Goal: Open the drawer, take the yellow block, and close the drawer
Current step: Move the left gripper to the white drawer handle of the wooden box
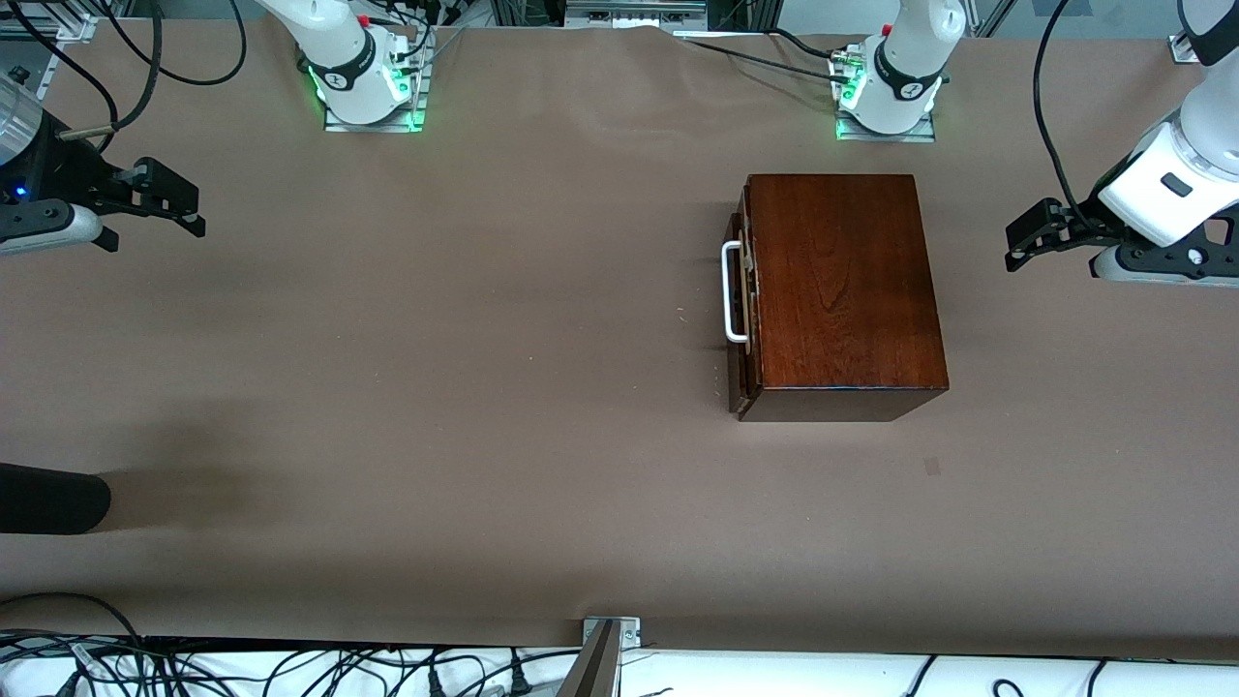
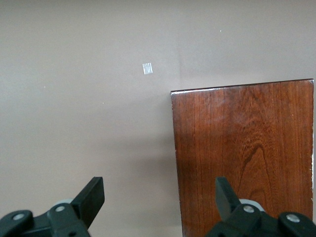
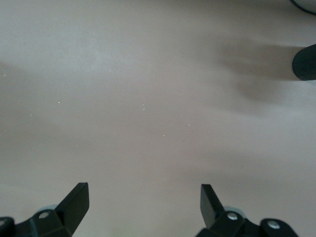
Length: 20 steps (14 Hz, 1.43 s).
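Brown paper covers the table [image 1: 436, 387], and on it, toward the left arm's end, stands the glossy reddish-brown wooden box [image 1: 842, 290]; its drawer [image 1: 743, 300] is pushed in, or all but in, with the white bar handle [image 1: 733, 292] facing the right arm's end of the table; nothing lies on the table in front of that handle, so the drawer front stands unobstructed; the yellow block cannot be seen in any view.

Left end effector [image 1: 1028, 237] hangs in the air over the table at the left arm's end, beside the box and apart from it; its fingers [image 2: 91, 195] stand wide apart and hold nothing; in the left wrist view the box top [image 2: 242, 153] fills the space under one finger, and a small pale scrap [image 2: 147, 68] lies on the table near the box corner.

Right end effector [image 1: 179, 208] hangs over the table at the right arm's end, well apart from the box; its fingers [image 3: 76, 200] are also spread wide and empty; bare brown table shows below it.

Dark rounded object [image 1: 48, 499] reaches in from the edge of the table at the right arm's end, nearer to the front camera than the right end effector, and casts a soft shadow; it also shows at the edge of the right wrist view; cables [image 1: 290, 668] lie along the near edge.
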Available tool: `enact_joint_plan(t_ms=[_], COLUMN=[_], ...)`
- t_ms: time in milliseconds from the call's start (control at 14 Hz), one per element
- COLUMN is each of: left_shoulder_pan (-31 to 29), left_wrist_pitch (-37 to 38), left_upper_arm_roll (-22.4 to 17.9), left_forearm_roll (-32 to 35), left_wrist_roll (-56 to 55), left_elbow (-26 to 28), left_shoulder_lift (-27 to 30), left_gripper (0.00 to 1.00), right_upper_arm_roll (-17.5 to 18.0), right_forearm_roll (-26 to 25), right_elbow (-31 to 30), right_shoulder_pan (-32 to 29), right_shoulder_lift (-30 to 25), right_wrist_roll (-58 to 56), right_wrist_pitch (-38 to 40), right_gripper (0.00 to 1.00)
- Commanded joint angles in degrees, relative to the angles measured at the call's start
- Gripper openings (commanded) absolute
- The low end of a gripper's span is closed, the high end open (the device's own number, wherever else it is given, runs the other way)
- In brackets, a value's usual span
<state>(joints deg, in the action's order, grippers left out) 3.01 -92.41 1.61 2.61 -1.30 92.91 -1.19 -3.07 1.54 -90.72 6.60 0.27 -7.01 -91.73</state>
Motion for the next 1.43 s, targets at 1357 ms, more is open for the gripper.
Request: enact_joint_plan(t_ms=[1357], left_shoulder_pan=[9.9], left_wrist_pitch=[5.6], left_upper_arm_roll=[2.6], left_forearm_roll=[-2.8], left_wrist_roll=[-4.9], left_elbow=[-7.1], left_shoulder_lift=[-8.4], left_gripper=[1.00], right_upper_arm_roll=[0.1], right_forearm_roll=[0.0], right_elbow=[0.5], right_shoulder_pan=[-0.1], right_shoulder_lift=[-0.3], right_wrist_roll=[0.6], right_wrist_pitch=[0.8], right_gripper=[1.00])
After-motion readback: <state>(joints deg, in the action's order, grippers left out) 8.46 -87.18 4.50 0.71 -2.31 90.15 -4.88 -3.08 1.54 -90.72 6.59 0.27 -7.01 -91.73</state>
